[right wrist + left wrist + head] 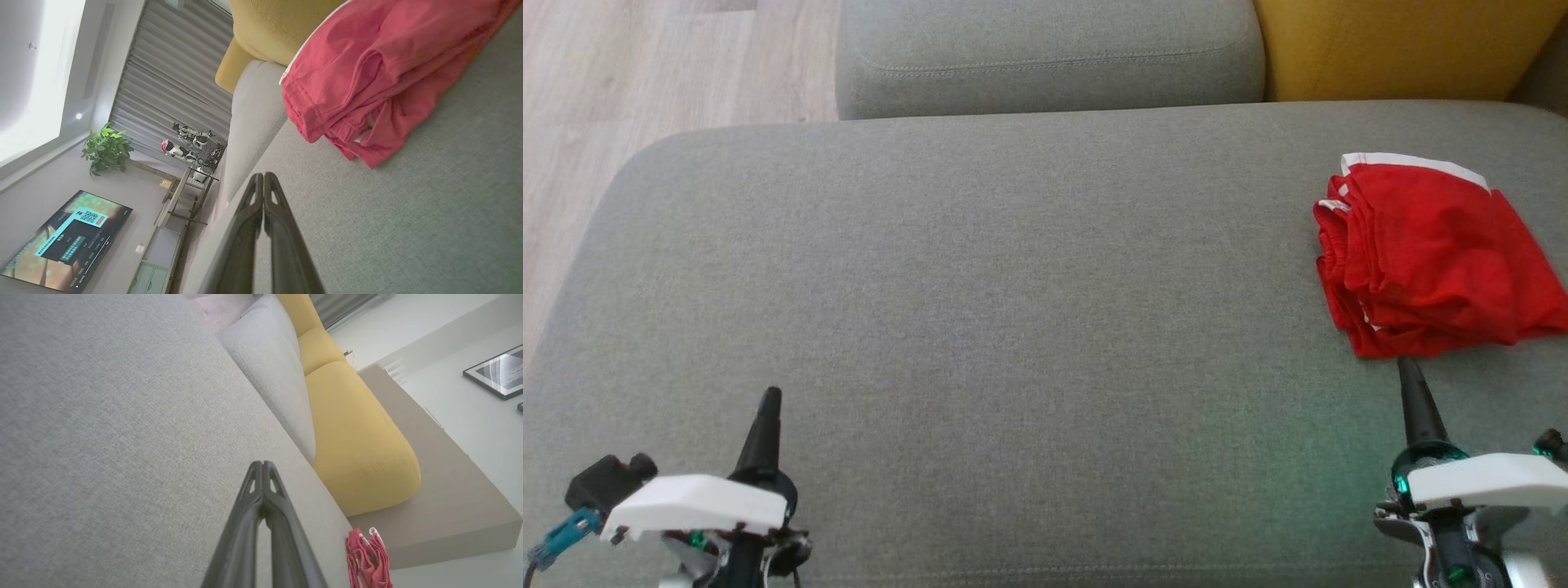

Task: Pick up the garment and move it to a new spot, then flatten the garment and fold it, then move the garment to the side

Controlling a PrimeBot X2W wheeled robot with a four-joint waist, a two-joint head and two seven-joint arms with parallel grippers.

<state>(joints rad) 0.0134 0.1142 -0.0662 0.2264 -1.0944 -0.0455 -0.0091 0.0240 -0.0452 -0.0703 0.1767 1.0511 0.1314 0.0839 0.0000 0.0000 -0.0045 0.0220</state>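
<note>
We see the red garment (1437, 253) lying in a layered bundle on the grey sofa seat (1013, 286), directly ahead of our right tool (1410, 377). Its near hem sits just beyond that tool's tip, whether touching or a hair apart we cannot tell. Both of that tool's fingers are pressed together and hold nothing; the right wrist view shows the same, with the cloth ahead and to the tool's right. Our left tool (770, 400) is also pressed together and empty, and the garment lies well apart from it, far off to its right. The bundle looks nearly square, its stacked fold edges facing the left tool's side and its white-trimmed edge farthest from us, toward the yellow cushion (1405, 45). We judge the right arm the nearer one for any grasp, needing its fingers spread first.
</note>
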